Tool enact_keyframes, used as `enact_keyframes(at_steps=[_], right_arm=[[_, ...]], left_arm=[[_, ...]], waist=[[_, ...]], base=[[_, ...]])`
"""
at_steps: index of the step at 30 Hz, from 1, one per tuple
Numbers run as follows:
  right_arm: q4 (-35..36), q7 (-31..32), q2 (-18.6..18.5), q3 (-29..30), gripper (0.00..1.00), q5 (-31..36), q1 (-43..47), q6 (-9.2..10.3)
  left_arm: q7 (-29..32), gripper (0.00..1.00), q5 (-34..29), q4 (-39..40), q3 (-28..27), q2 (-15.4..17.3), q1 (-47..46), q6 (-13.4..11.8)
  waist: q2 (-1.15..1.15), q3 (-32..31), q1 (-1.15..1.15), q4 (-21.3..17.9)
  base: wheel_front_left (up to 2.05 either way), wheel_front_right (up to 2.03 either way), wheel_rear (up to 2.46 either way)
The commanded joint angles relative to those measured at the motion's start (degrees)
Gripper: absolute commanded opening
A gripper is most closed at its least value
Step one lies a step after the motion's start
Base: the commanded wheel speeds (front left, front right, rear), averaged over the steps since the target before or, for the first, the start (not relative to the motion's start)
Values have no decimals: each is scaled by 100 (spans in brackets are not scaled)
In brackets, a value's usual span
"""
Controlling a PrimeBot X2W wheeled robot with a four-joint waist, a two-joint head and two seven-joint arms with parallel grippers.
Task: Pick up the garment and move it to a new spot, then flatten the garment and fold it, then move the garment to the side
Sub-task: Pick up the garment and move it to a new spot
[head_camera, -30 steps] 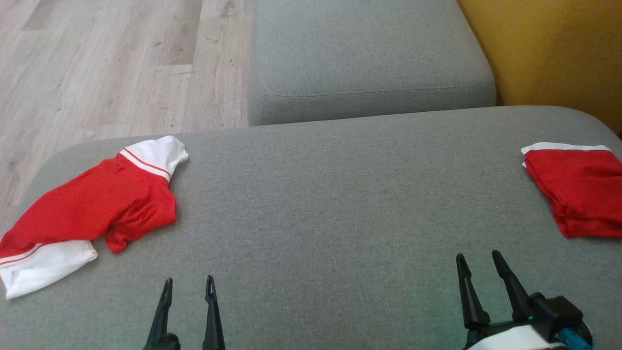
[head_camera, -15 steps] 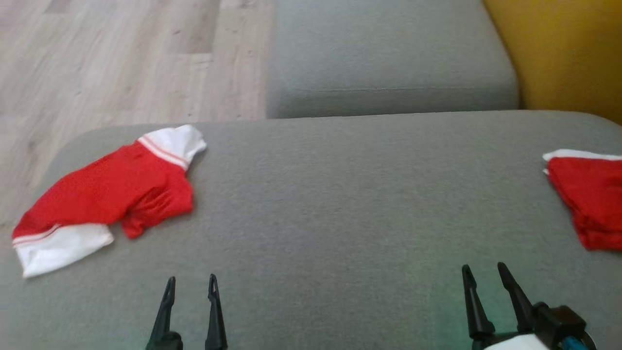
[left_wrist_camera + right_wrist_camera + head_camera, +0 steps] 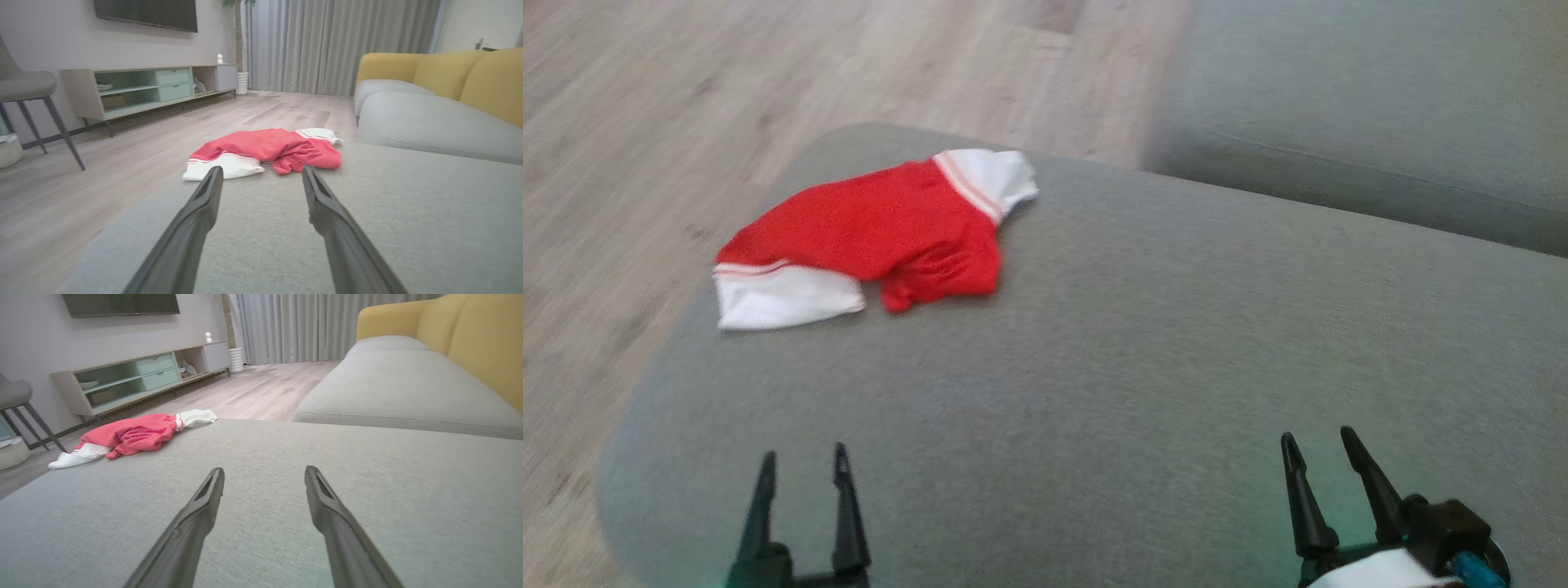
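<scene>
Red and white shirt (image 3: 874,237) bunched up near the far left corner of the grey cushion (image 3: 1143,367), not picked up yet. Left gripper (image 3: 803,454) and right gripper (image 3: 1316,435) both wide open and empty, ready to grab.

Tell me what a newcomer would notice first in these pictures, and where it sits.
The bright red garment with white bands stands out first, lying crumpled near the far left corner of the grey sofa cushion. Next come the left gripper and right gripper at the near edge, jaws open and empty, apart from the cloth. The yellow backrest glows behind the grey seats.
</scene>
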State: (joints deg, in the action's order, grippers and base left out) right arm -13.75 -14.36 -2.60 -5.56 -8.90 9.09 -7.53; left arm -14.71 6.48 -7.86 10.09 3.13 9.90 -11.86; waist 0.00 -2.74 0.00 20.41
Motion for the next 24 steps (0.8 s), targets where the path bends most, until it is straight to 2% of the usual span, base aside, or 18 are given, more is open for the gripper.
enact_keyframes(at_steps=[1,6,9,12,17,18,19,21,24], right_arm=[[192,-63,-94,-139,100,54,-317,4],[258,-63,-384,-217,100,137,-440,4],[314,-63,-711,-322,100,202,-617,4],[408,-63,-1065,-365,100,231,-849,4],[600,-63,-1630,-344,100,274,-1157,4],[634,-63,-1719,-340,100,267,-1201,4],[634,-63,-1719,-340,100,267,-1201,4],[700,-63,-1871,-312,100,243,-1288,4],[799,-63,-2042,-287,100,238,-1412,4]], left_arm=[[-29,100,-62,250,-281,-24,-239,-25],[-29,100,-65,469,-714,45,-805,45],[-29,100,-67,479,-944,136,-1484,149],[-29,100,-37,117,-1095,349,-2340,350],[144,100,72,-1442,-1089,675,-4236,719],[283,100,97,-1828,-1109,717,-4615,721],[283,100,97,-1828,-1109,717,-4615,721],[555,100,85,-2606,-1159,813,-5327,611],[1055,100,288,-3740,-1300,853,-6204,587]], waist=[[0,213,0,416],[0,799,0,581],[0,1277,0,485],[0,1806,0,312],[0,2606,0,48],[0,2733,0,-6],[0,2733,0,-6],[0,2960,0,-114],[0,3261,0,-272]], base=[[0,0,0],[0,0,0],[0,0,0],[0,0,0],[0,0,0],[0,0,0],[0,0,0],[0,0,0],[0,0,0]])
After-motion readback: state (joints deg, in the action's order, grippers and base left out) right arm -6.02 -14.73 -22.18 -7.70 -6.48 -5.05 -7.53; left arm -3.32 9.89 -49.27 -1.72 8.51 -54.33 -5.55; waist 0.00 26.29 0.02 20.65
